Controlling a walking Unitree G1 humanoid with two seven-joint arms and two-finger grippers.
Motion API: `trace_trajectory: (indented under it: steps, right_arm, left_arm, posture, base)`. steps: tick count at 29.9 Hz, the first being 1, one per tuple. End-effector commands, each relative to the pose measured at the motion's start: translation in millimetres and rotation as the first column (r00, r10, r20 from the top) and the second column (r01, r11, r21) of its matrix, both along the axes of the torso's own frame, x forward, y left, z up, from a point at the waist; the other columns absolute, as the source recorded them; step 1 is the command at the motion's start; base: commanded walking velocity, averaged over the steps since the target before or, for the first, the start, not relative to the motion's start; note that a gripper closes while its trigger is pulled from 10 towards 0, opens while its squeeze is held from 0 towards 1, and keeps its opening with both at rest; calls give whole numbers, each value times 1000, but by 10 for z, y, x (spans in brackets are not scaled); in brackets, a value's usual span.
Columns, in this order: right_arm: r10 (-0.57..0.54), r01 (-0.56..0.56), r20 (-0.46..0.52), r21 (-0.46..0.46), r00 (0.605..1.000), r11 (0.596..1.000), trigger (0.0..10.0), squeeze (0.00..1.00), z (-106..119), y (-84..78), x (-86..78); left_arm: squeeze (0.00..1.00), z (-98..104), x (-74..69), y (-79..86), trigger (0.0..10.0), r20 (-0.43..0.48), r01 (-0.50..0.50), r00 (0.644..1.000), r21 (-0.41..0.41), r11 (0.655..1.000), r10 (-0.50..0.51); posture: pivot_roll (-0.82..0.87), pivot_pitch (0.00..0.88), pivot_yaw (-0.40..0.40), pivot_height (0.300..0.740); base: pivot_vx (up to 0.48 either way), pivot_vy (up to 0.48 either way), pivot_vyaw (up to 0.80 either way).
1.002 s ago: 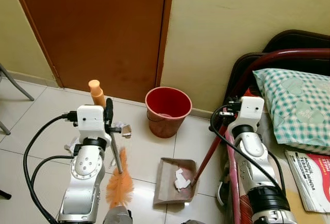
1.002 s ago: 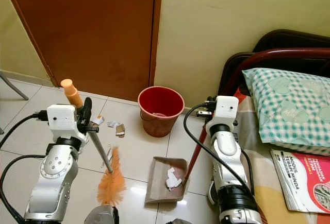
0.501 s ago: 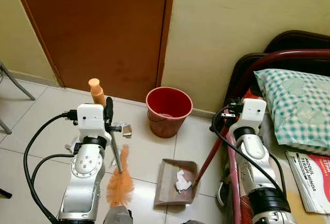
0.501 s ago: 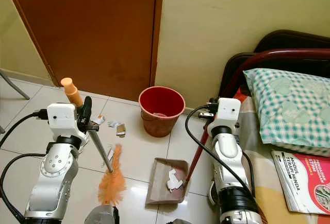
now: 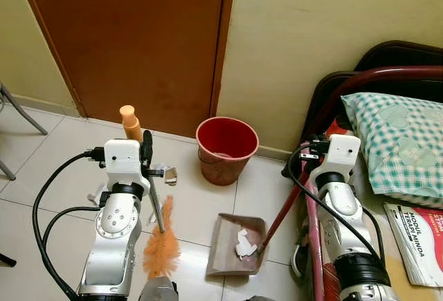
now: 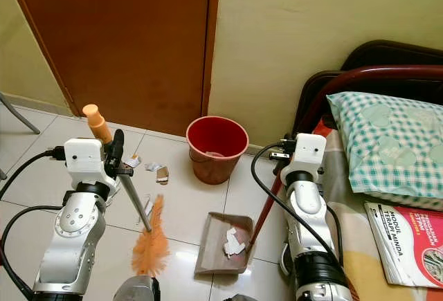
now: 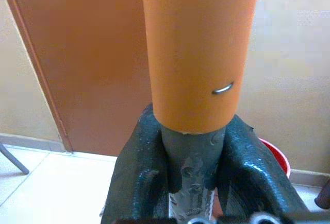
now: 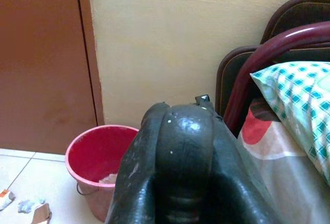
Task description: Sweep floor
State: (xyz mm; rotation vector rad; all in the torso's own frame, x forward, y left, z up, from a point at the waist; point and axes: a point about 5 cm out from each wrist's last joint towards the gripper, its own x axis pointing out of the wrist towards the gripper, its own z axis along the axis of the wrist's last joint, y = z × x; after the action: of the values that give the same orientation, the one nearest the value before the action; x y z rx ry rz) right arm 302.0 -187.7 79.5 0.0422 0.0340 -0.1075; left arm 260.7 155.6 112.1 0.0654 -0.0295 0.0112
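Floor (image 5: 201,204): pale tile, partly swept in my judgement. Several white scraps (image 5: 243,240) lie inside the dustpan (image 5: 235,245), which rests flat on the tiles just in front of the red bucket (image 5: 225,149). Remaining litter: a few bits of paper and card (image 6: 156,170) scattered near the foot of the brown door (image 5: 138,38), beside my left arm. These are yet to be gathered, and the dustpan has not been emptied into the bucket.

Broom (image 5: 160,249): short orange bristle head touching the tiles, thin grey shaft slanting up to an orange grip. My left end effector (image 7: 193,154) is clamped on the shaft just below that grip, both fingers (image 7: 144,167) pressed against it.

Dustpan handle (image 6: 263,207): long, dark red, rising obliquely to my right end effector (image 8: 178,183), whose fingers are closed around the handle's black end.

The bed (image 5: 401,142), with its checked pillow, stands to my right.
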Motion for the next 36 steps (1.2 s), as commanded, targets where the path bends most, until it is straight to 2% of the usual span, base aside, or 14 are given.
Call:
trace_trajectory:
  steps: [1, 23, 29, 32, 36]
  right_arm:
    - [-33, 33, 19, 6, 999, 999, 10000, 0, 24, -72, -4]
    - [-36, 36, 9, 27, 999, 999, 10000, 0, -8, -40, -16]
    - [-24, 24, 11, 16, 1000, 1000, 10000, 0, 36, -54, 33]
    - [-30, 30, 24, 16, 999, 999, 10000, 0, 87, -71, 43]
    - [-56, 55, 34, 44, 998, 998, 10000, 0, 116, -100, 0]
  left_arm:
    - [0, 15, 5, -11, 10000, 3, 11, 1000, 18, 1000, -11]
    - [0, 34, 5, -12, 10000, -1, 12, 1000, 26, 1000, -12]
    - [0, 74, 32, -22, 10000, 8, -12, 1000, 41, 999, 11]
    - [0, 39, -14, 19, 10000, -8, -37, 999, 33, 999, 37]
    - [0, -77, -132, 27, 10000, -55, -2, 998, 60, 998, 5]
  posture:
    - [174, 10, -61, 740]
    - [175, 19, -53, 740]
    - [149, 30, -62, 740]
    - [140, 39, -55, 740]
    - [131, 56, -45, 740]
  base:
    - [0, 0, 0]
    - [0, 0, 0]
    - [0, 0, 0]
    - [0, 0, -146]
    - [0, 0, -328]
